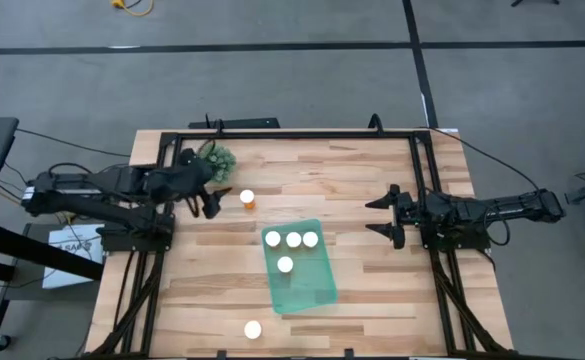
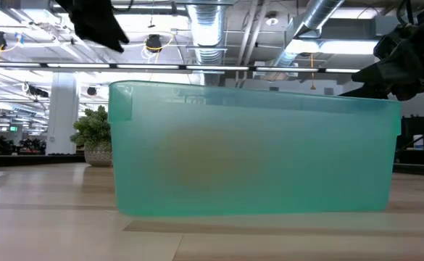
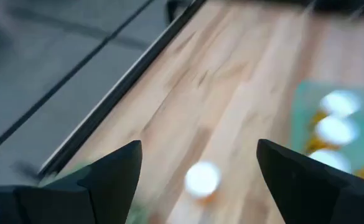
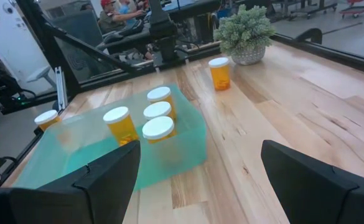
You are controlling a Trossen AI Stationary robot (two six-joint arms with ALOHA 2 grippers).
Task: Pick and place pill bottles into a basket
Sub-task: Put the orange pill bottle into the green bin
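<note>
My left gripper (image 1: 215,203) hangs wide open, empty, just beside the small plant (image 1: 218,158); one pill bottle (image 1: 247,198) stands close ahead of its fingers, clear wood between. Right gripper (image 1: 382,217) also spread wide, well off at the table's right side. The basket (image 1: 307,285) lies mid-table holding four bottles (image 1: 292,239); a sixth bottle (image 1: 253,329) stands outside it near the front edge. Low view gives only the basket's wall (image 2: 255,152); its contents are hidden there.

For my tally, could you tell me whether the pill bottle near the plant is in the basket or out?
Out. That pill bottle stands upright on bare wood, apart from the basket.
</note>
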